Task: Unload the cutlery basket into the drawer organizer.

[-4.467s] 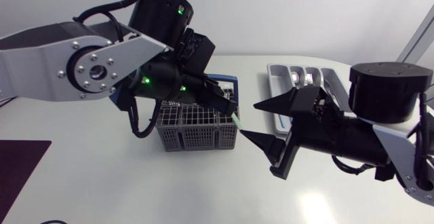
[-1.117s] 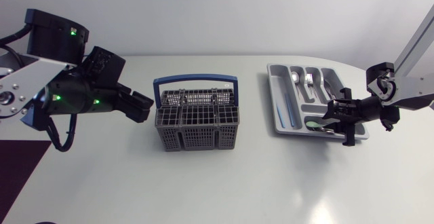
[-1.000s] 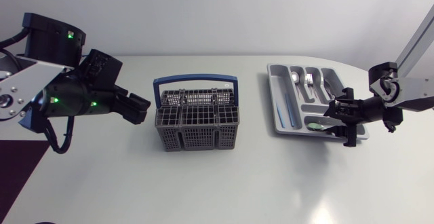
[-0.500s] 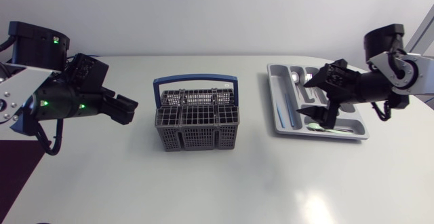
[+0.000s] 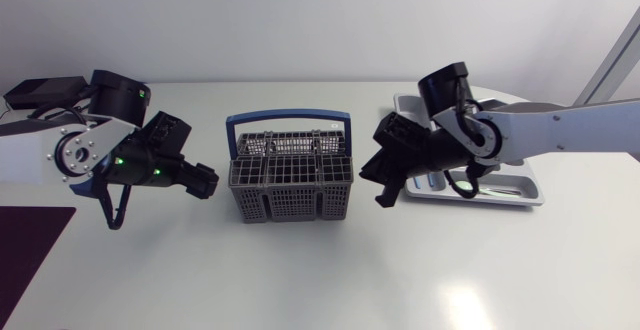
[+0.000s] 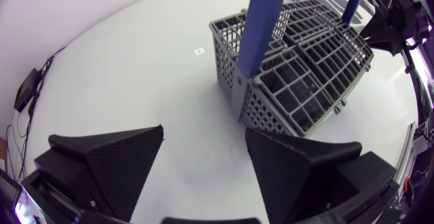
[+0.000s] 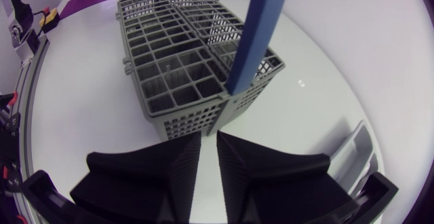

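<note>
A robotics lab, by the look: a plain white counter (image 5: 300, 280), the left arm (image 5: 85, 150) and right arm (image 5: 560, 135) over its side edges, a basket (image 5: 290, 185) mid-counter

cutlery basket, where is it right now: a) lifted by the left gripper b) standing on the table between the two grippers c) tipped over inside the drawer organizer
b: the cutlery basket stands upright on the table, with the left gripper on one side and the right gripper on the other, neither touching it.
</note>
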`<state>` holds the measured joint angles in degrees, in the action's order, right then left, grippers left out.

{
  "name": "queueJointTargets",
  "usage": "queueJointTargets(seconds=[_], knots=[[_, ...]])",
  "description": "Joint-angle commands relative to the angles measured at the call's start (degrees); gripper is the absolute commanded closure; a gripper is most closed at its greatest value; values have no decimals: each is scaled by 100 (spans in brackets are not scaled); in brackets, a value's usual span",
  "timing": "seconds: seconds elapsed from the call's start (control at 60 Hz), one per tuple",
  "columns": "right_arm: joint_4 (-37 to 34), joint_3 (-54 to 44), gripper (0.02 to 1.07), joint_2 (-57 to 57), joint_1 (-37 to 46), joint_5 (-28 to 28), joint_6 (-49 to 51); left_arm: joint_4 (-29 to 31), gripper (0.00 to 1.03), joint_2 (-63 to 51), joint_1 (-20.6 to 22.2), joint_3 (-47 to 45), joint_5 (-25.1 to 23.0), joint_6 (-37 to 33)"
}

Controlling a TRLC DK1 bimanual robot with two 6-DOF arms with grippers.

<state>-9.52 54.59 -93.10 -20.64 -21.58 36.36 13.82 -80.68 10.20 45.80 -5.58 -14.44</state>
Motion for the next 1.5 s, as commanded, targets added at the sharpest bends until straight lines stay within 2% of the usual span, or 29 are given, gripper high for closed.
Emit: queueJointTargets(seconds=[0.0,0.317,0.483,1.15,1.183,1.217,1.317,1.4,1.483], knots=[[152,122,102,-138,-203,111,-402,-64,6,-202,35,96,-57,-86],[460,-264,102,161,-766,559,-683,-196,6,-220,378,148,-66,-7],[477,-431,102,336,-818,568,-700,-187,6,-211,501,140,-57,20],[521,-537,100,512,-625,1077,-656,-3,6,325,510,-124,-57,-15],[530,-563,96,530,-581,1095,-656,6,6,343,483,-133,-57,-15],[530,-598,87,538,-537,1086,-639,33,6,360,439,-142,-57,-24],[530,-765,42,670,-476,1200,-612,77,6,501,272,-177,-48,-59],[530,-932,29,943,-423,1297,-560,156,6,651,158,-230,-57,-130],[495,-1073,7,1242,-361,1438,-533,226,5,835,79,-309,-48,-226]])
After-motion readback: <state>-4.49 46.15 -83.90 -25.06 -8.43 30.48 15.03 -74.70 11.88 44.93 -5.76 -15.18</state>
